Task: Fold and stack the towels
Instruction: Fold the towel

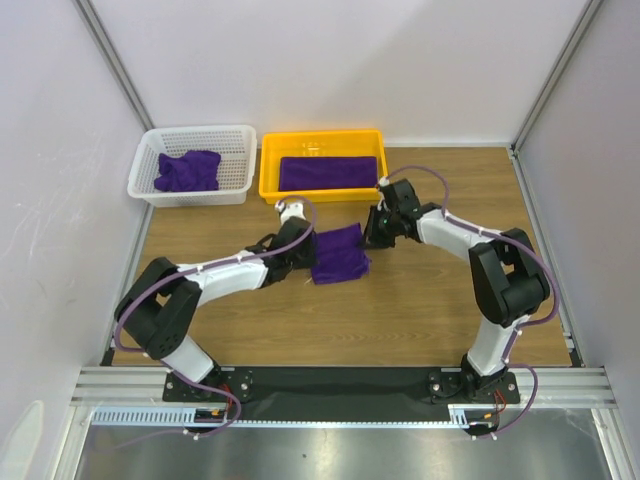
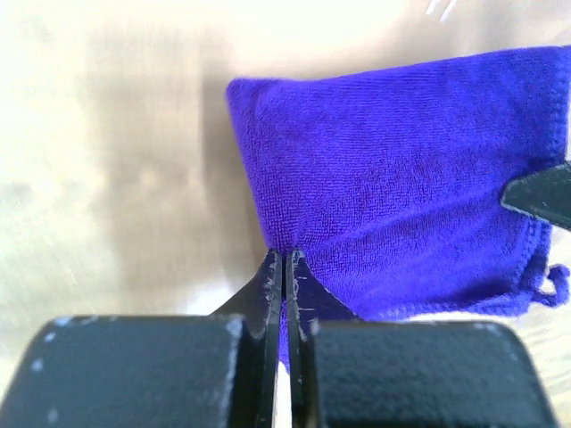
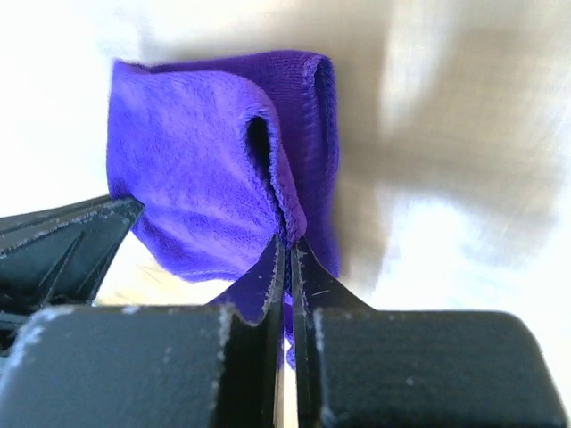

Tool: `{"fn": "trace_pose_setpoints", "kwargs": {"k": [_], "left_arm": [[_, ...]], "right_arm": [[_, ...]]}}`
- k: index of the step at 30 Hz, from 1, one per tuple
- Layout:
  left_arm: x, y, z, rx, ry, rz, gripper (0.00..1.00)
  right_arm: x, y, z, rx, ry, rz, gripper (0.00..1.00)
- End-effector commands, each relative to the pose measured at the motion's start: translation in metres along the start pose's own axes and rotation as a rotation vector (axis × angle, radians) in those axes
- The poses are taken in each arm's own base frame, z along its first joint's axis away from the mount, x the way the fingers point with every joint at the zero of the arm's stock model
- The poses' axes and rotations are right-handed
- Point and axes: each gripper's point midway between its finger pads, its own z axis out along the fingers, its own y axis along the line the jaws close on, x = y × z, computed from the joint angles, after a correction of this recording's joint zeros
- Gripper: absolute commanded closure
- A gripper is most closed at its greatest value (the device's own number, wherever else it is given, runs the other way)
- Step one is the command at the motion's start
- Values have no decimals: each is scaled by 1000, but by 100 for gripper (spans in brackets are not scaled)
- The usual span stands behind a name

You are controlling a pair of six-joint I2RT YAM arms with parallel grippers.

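Observation:
A deep purple towel (image 1: 338, 254) hangs folded between my two grippers over the middle of the table. My left gripper (image 1: 303, 252) is shut on its left corner, with cloth pinched between the jaws in the left wrist view (image 2: 285, 254). My right gripper (image 1: 372, 236) is shut on its right edge, also shown in the right wrist view (image 3: 287, 241). The towel fills only part of both wrist views (image 2: 401, 187) (image 3: 205, 169). A folded purple towel (image 1: 327, 172) lies in the yellow tray (image 1: 268, 170). A crumpled purple towel (image 1: 187, 170) lies in the white basket (image 1: 241, 158).
The tray and basket stand side by side at the back of the wooden table (image 1: 420, 310). Frame posts and white walls close in the left, right and back sides.

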Motion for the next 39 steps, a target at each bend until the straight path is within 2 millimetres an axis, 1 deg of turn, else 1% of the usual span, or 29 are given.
{"fn": "trace_pose_setpoints", "kwargs": {"k": [1, 2, 4, 5, 7, 8, 9, 10, 11, 12, 13, 14, 15, 16, 17, 19, 21, 22, 26, 28, 29, 30, 32, 33, 34, 36, 37, 38, 39], "left_arm": [[-65, -18, -8, 61, -162, 68, 100], [-80, -24, -9, 76, -193, 93, 100], [-98, -29, -9, 88, -228, 111, 100], [-116, -38, -12, 105, -263, 112, 100], [-134, -36, -6, 103, -281, 120, 100], [-153, -44, -8, 119, -314, 120, 100], [-166, -40, -6, 113, -330, 108, 100], [-181, -49, -5, 134, -341, 103, 100], [-191, -51, -5, 138, -352, 101, 100], [-202, -49, -5, 138, -365, 97, 100], [-217, -59, -8, 165, -388, 99, 100], [-225, -62, -9, 174, -401, 111, 100], [-232, -65, -10, 184, -409, 117, 100], [-246, -74, -17, 206, -429, 120, 100], [-248, -78, -14, 211, -423, 131, 100], [-260, -88, -21, 232, -429, 128, 100], [-261, -94, -21, 250, -409, 105, 100], [-267, -100, -26, 268, -417, 97, 100], [-262, -112, -39, 302, -369, 40, 100], [-243, -122, -48, 318, -324, 20, 100], [-240, -120, -51, 314, -314, 2, 100], [-225, -126, -53, 319, -279, -5, 100], [-199, -124, -56, 307, -222, -65, 100], [-180, -128, -57, 304, -185, -75, 100], [-159, -122, -56, 291, -143, -121, 100], [-131, -123, -57, 283, -105, -155, 100], [-103, -110, -49, 247, -55, -166, 100], [-92, -112, -56, 250, -39, -210, 100], [-79, -106, -57, 230, -18, -222, 100]], "right_arm": [[-51, 8, -6, -20, -124, -39, 100], [-61, 11, -6, -30, -140, -43, 100], [-85, 18, -8, -47, -176, -56, 100], [-93, 21, -9, -52, -186, -60, 100], [-111, 25, -12, -65, -217, -66, 100], [-127, 31, -13, -79, -242, -76, 100], [-137, 34, -16, -90, -258, -80, 100], [-146, 34, -19, -96, -267, -75, 100], [-163, 41, -22, -113, -294, -85, 100], [-172, 42, -24, -118, -307, -85, 100], [-179, 41, -26, -122, -316, -84, 100], [-192, 46, -29, -137, -340, -93, 100], [-195, 48, -29, -148, -337, -95, 100], [-201, 48, -32, -152, -340, -88, 100], [-208, 51, -35, -161, -351, -89, 100], [-211, 55, -41, -184, -353, -86, 100], [-215, 57, -52, -193, -372, -83, 100], [-215, 58, -56, -194, -375, -82, 100], [-213, 54, -81, -175, -380, -58, 100], [-206, 49, -92, -162, -367, -40, 100], [-202, 47, -96, -159, -358, -32, 100], [-197, 42, -98, -157, -342, -22, 100], [-181, 38, -104, -147, -307, -9, 100], [-173, 35, -105, -142, -286, -9, 100], [-166, 34, -106, -140, -274, -9, 100], [-141, 27, -106, -135, -229, 3, 100], [-130, 22, -103, -131, -209, 11, 100], [-111, 12, -99, -118, -176, 25, 100], [-99, 7, -95, -119, -153, 35, 100]]}}
